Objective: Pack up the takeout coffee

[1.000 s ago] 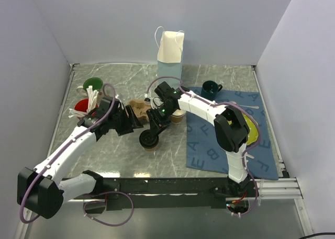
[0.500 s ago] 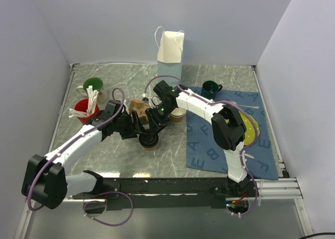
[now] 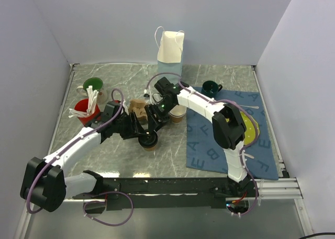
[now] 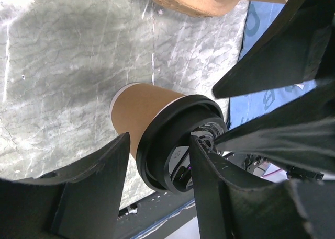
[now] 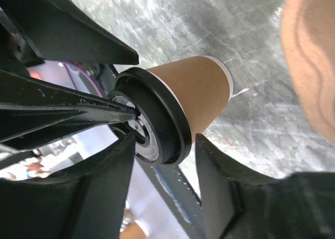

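Left gripper (image 4: 159, 142) part open at takeout coffee (image 3: 149, 140) lid's edge, from 10 o'clock | right gripper (image 5: 165, 139) from 12, fingertips at lid's back edge, clamping unclear

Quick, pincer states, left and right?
Left pincer: fingertips at the coffee lid's back edge, grip cannot be told.
Right pincer: fingertips at the same lid's back edge, grip cannot be told.

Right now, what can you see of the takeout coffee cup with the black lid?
The takeout coffee cup is small, tan kraft paper, tapering to a white-edged base, capped with a round black plastic lid that looks seated on its rim. It stands upright on the grey marbled table. The left gripper and right gripper both have their fingertips at the back edge of its lid; firm contact cannot be confirmed.
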